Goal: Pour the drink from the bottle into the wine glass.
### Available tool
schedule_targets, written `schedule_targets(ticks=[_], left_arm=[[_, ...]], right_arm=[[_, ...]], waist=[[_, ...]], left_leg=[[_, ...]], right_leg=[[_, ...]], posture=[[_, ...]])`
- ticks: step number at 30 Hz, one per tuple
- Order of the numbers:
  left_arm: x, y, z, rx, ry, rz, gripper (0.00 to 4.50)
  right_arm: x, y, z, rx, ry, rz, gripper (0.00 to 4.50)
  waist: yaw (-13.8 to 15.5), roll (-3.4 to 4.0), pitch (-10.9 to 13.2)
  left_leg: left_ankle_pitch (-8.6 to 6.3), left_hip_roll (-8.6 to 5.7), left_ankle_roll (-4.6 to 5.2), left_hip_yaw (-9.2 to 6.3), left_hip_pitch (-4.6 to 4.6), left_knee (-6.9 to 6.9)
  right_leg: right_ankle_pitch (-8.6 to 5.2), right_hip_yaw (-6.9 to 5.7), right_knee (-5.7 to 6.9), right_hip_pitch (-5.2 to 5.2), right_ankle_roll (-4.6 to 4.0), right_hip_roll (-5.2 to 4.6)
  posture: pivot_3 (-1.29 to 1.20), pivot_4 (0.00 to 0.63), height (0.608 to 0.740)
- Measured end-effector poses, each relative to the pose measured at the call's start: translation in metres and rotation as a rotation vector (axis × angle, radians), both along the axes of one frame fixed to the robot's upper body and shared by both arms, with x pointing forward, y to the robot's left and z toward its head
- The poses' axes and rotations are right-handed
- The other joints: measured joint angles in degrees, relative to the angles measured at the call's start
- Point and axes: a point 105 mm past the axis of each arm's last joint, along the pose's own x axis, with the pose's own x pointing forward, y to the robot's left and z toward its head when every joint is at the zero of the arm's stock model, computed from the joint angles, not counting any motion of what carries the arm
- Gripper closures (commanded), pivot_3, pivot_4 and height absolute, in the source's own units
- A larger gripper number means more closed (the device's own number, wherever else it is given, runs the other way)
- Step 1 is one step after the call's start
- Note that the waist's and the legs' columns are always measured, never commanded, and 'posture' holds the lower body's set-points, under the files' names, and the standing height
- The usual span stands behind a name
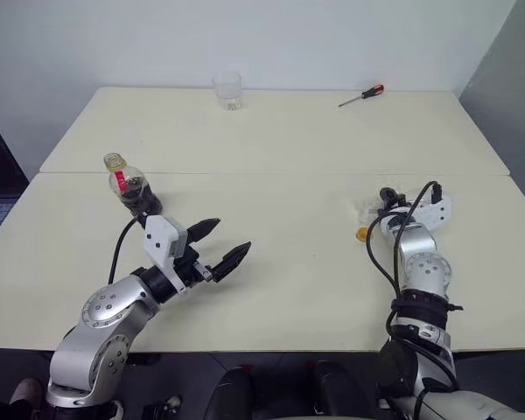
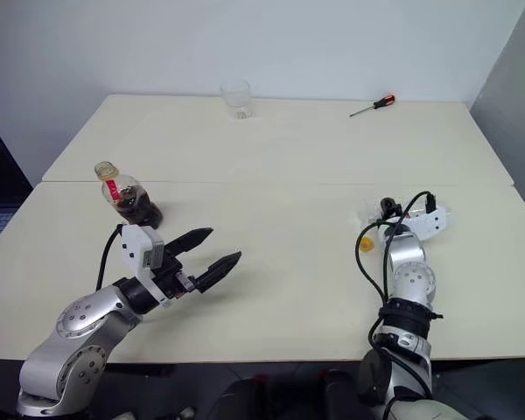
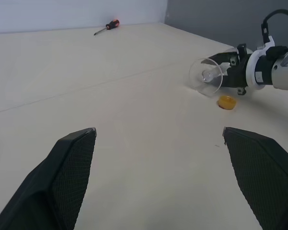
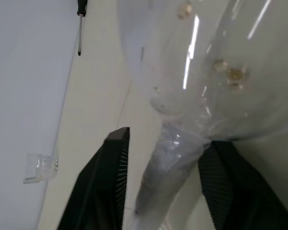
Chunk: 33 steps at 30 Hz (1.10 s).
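- Bottle (image 1: pixel 133 189) stands on the near-left part of the table (image 1: pixel 280 149), upright, with no cap on its neck; dark drink (image 1: pixel 140 199) fills its lower body.
- Left gripper (image 1: pixel 219 243) hovers just beside the bottle, nearer the table's middle, apart from it; its two black fingers are spread wide, with nothing between them.
- Wine glass (image 3: pixel 207 76) lies on its side on the near-right part of the table, bowl mouth facing toward the left arm.
- Right gripper (image 4: pixel 168 167) has its fingers on either side of the glass stem, at the base of the bowl; the stem sits between the pads, but whether they press it cannot be told.
- Yellow cap (image 3: pixel 226 101) lies on the table just beside the glass bowl.
- Tumbler (image 1: pixel 227 90) stands upright at the far edge, well apart from both arms.
- Screwdriver (image 1: pixel 361 95) with a red handle lies at the far right of the table.
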Motion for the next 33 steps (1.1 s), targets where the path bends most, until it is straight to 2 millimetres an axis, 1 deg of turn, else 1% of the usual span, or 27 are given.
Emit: schedule_targets(ticks=[1, 3, 4, 6, 7, 10, 14, 17, 21, 25, 28, 30, 33], left_arm=[[0.000, 0.000, 0.000, 0.000, 0.000, 0.000, 0.00], [0.000, 0.000, 0.000, 0.000, 0.000, -0.001, 0.00], [0.000, 0.000, 0.000, 0.000, 0.000, -0.001, 0.00], [-0.001, 0.000, -0.001, 0.001, 0.005, 0.001, 0.00], [-0.001, 0.000, -0.001, 0.001, 0.005, 0.001, 0.00], [-0.001, 0.001, -0.001, 0.003, 0.003, 0.003, 0.00], [-0.001, 0.001, -0.002, 0.003, 0.005, 0.004, 0.00], [-0.003, 0.002, -0.005, 0.003, 0.017, 0.009, 0.00], [-0.006, 0.004, -0.007, 0.004, 0.022, 0.021, 0.00], [-0.011, 0.011, -0.007, 0.002, 0.026, 0.071, 0.00], [-0.013, 0.020, -0.009, -0.001, 0.032, 0.125, 0.00], [-0.013, 0.026, -0.006, -0.015, 0.022, 0.163, 0.00], [-0.020, 0.036, -0.007, -0.024, 0.000, 0.217, 0.00]], right_arm=[[0.001, 0.001, 0.002, 0.000, -0.005, 0.003, 3.73], [0.004, 0.008, 0.010, -0.007, -0.033, 0.030, 4.22], [0.005, 0.011, 0.013, -0.042, -0.038, 0.048, 4.29], [0.005, 0.013, 0.014, -0.101, -0.037, 0.065, 4.29], [0.006, 0.017, 0.016, -0.146, -0.042, 0.087, 4.29], [0.010, 0.036, 0.023, -0.285, -0.066, 0.171, 4.29], [0.014, 0.077, 0.033, -0.469, -0.158, 0.326, 4.29], [0.016, 0.111, 0.049, -0.619, -0.289, 0.426, 4.29], [0.016, 0.150, 0.074, -0.741, -0.477, 0.492, 4.29], [0.018, 0.180, 0.088, -0.835, -0.614, 0.525, 4.29], [0.017, 0.193, 0.088, -0.890, -0.673, 0.540, 4.29], [0.016, 0.203, 0.081, -0.924, -0.698, 0.557, 4.29], [0.014, 0.208, 0.064, -0.998, -0.716, 0.579, 4.29]], waist=[[-0.01, -0.01, -0.02], [-0.03, 0.02, -0.05], [-0.05, 0.02, -0.06], [-0.05, 0.02, -0.06], [-0.08, 0.02, -0.06], [-0.42, 0.03, -0.05], [-1.12, 0.16, 0.03], [-1.12, 0.19, 0.06], [-0.99, 0.19, 0.06], [-0.98, 0.18, 0.07], [-0.88, 0.18, 0.07], [-0.86, 0.17, 0.06], [-0.96, 0.17, 0.06]], left_leg=[[0.00, 0.00, 0.00, 0.00, 0.00, 0.00], [0.00, 0.00, 0.00, -0.01, 0.01, 0.01], [0.00, 0.00, 0.00, -0.01, 0.00, 0.00], [0.00, -0.02, 0.00, 0.00, 0.00, 0.01], [0.00, -0.02, 0.00, 0.00, 0.00, 0.01], [0.00, 0.03, 0.00, -0.01, 0.02, -0.02], [0.00, 0.08, 0.00, -0.01, -0.01, -0.07], [0.00, 0.05, 0.00, -0.03, -0.06, -0.06], [0.00, 0.02, 0.00, -0.11, -0.06, -0.03], [0.00, 0.01, -0.01, -0.14, -0.04, -0.03], [0.00, 0.01, -0.01, -0.18, -0.06, -0.03], [0.00, 0.00, -0.01, -0.17, -0.06, -0.02], [0.00, 0.01, -0.02, -0.15, -0.04, -0.04]], right_leg=[[0.00, -0.01, 0.00, 0.01, 0.00, 0.00], [0.00, -0.02, 0.00, 0.01, 0.00, 0.00], [0.00, -0.03, 0.00, 0.02, 0.00, 0.00], [0.00, -0.01, -0.02, 0.02, 0.00, 0.00], [0.00, 0.01, -0.02, 0.01, 0.00, 0.00], [0.00, 0.01, -0.02, 0.00, 0.00, 0.03], [-0.02, 0.03, -0.02, -0.08, -0.04, 0.08], [-0.02, 0.01, -0.04, -0.10, -0.04, 0.08], [-0.02, 0.01, -0.05, -0.10, -0.04, 0.04], [-0.02, 0.01, -0.07, -0.09, -0.04, 0.01], [-0.02, -0.02, -0.07, -0.08, -0.04, -0.01], [-0.02, -0.01, -0.08, -0.08, -0.04, -0.02], [-0.02, 0.01, -0.11, -0.08, -0.04, -0.03]], posture=[[0.00, 0.150, 0.740], [0.00, 0.150, 0.740], [0.00, 0.150, 0.740], [0.00, 0.150, 0.740], [0.00, 0.150, 0.740], [0.00, 0.150, 0.740], [0.00, 0.150, 0.740], [0.00, 0.150, 0.740], [0.00, 0.150, 0.740], [0.00, 0.150, 0.740], [0.00, 0.150, 0.740], [0.00, 0.150, 0.740], [0.00, 0.150, 0.740]])
